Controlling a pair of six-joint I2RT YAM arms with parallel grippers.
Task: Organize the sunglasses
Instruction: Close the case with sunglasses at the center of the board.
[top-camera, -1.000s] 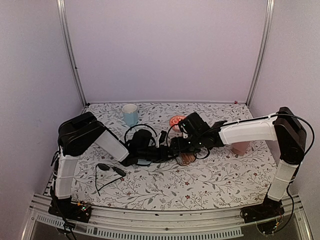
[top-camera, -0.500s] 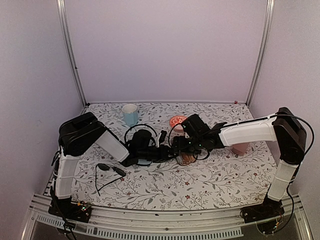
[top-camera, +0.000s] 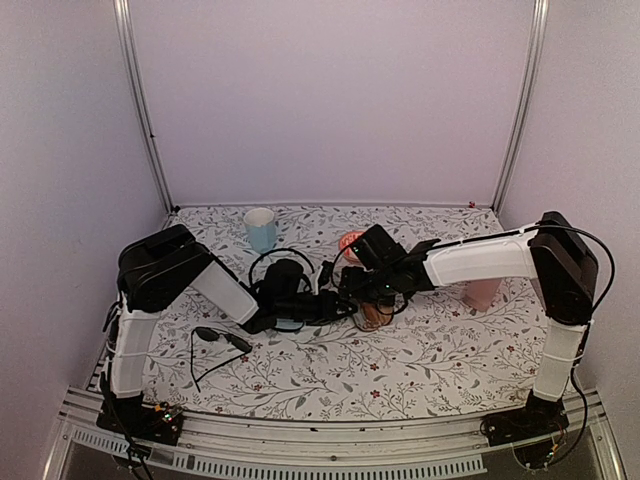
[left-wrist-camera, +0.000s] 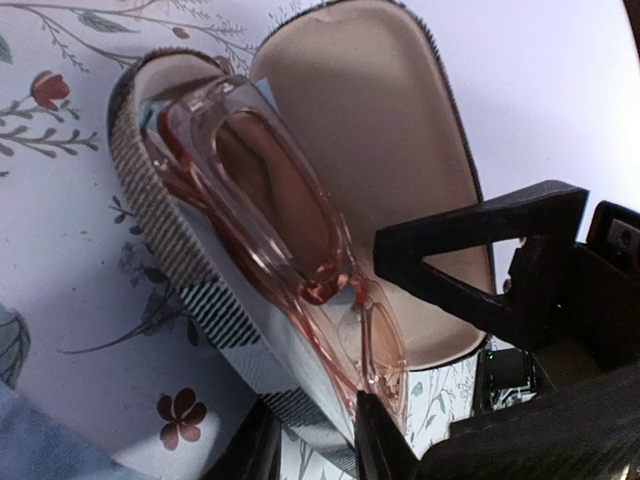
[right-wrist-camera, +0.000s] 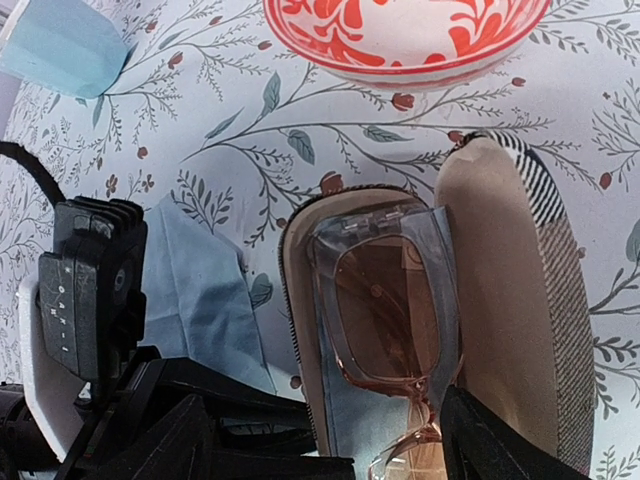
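Pinkish clear-lens glasses (right-wrist-camera: 385, 300) lie tilted in the open case (right-wrist-camera: 500, 260), one lens down in the tray and the other riding over the rim. They sit directly beneath the right pincer (right-wrist-camera: 320, 405), whose jaws stand wide apart and grip nothing. The left pincer (left-wrist-camera: 315, 425) looks clamped on the case's near rim. The black sunglasses (top-camera: 220, 338) lie arms spread on the surface (top-camera: 420, 360), well to the left of the left pincer. By my reckoning, one pair is nearly stowed; the lid and the black pair are left.
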